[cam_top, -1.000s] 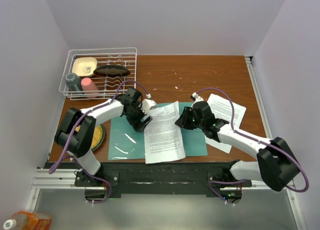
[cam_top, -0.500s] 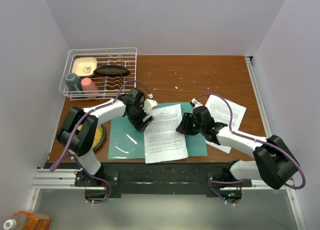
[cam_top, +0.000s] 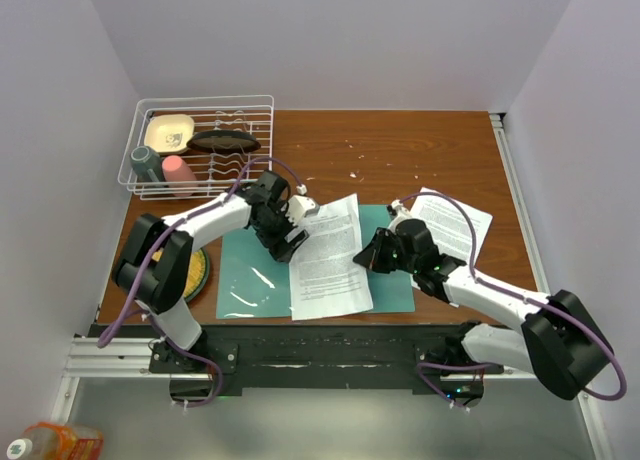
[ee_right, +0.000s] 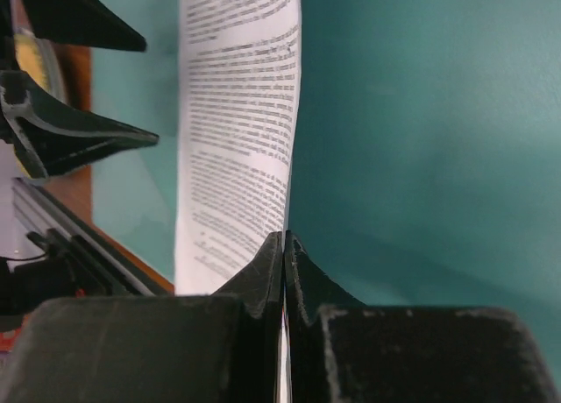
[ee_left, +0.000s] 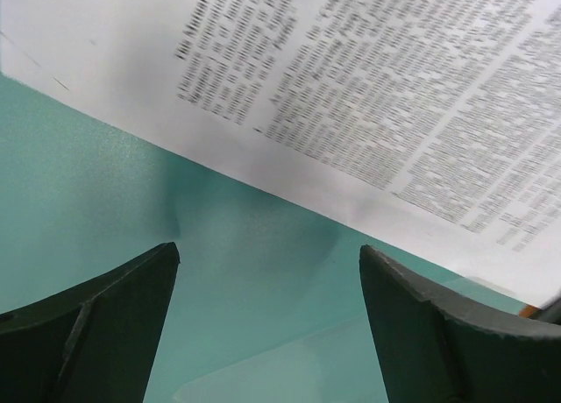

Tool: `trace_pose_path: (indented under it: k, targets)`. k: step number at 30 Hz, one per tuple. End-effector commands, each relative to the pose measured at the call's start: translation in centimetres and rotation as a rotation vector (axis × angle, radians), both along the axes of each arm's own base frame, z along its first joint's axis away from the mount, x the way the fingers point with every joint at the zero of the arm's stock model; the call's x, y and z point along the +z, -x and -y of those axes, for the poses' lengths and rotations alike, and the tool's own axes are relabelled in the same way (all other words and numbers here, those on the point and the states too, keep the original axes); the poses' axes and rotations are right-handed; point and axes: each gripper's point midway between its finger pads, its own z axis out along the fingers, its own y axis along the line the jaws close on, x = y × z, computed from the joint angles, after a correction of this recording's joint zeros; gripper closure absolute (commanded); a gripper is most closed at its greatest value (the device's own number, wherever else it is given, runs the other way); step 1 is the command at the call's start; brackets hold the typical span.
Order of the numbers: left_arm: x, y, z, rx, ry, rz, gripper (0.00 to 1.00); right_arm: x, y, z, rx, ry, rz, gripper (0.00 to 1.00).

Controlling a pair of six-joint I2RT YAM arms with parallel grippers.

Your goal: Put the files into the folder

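Note:
The teal folder (cam_top: 245, 275) lies open and flat at the table's near edge. One of the files, a printed sheet (cam_top: 328, 265), rests across its middle. My right gripper (cam_top: 372, 252) is shut on that sheet's right edge. In the right wrist view the jaws (ee_right: 284, 245) pinch the paper (ee_right: 232, 131) edge-on above the folder (ee_right: 421, 114). My left gripper (cam_top: 292, 240) hovers open at the sheet's upper left corner. Between its fingers (ee_left: 267, 272) only the folder (ee_left: 219, 272) shows, with the sheet (ee_left: 377, 88) just beyond. A second sheet (cam_top: 460, 225) lies right of the folder, partly under my right arm.
A wire dish rack (cam_top: 200, 145) with two cups, a bowl and a dark plate stands at the back left. A yellow plate (cam_top: 192, 270) lies left of the folder under my left arm. The table's front rail (cam_top: 320, 345) runs just below the folder.
My right gripper has closed on the sheet's right edge and moved slightly toward the table's near edge. The sheet has tilted and shifted a little. My left gripper has barely moved.

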Motion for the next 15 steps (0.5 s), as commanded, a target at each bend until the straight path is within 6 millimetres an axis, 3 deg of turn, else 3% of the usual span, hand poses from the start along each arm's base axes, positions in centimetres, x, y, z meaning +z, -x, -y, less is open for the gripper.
trace_pose_path:
  k: [1, 4, 5, 8, 9, 15]
  targets:
    - [6.5, -1.2, 0.2, -0.053, 0.083, 0.104, 0.06, 3.7, -1.8, -1.0, -0.018, -0.091, 0.132, 1.00]
    - [8.1, -2.3, -3.3, -0.006, 0.052, 0.156, 0.04, 3.9, -2.2, -1.3, -0.013, -0.088, 0.143, 1.00]
    - [8.3, -3.0, -5.5, 0.049, 0.048, 0.159, 0.04, 3.8, -2.3, -1.4, -0.010, -0.085, 0.143, 1.00]
    - [7.3, -2.9, -9.6, 0.098, 0.002, 0.146, 0.04, 3.7, -2.6, -1.8, -0.001, -0.095, 0.146, 1.00]
    - [6.1, -2.1, -10.8, 0.103, -0.028, 0.128, 0.04, 3.8, -2.7, -1.9, -0.002, -0.099, 0.147, 1.00]
    - [2.1, 0.7, -13.9, 0.123, -0.133, 0.107, 0.04, 4.4, -4.0, -2.6, -0.003, -0.103, 0.166, 1.00]
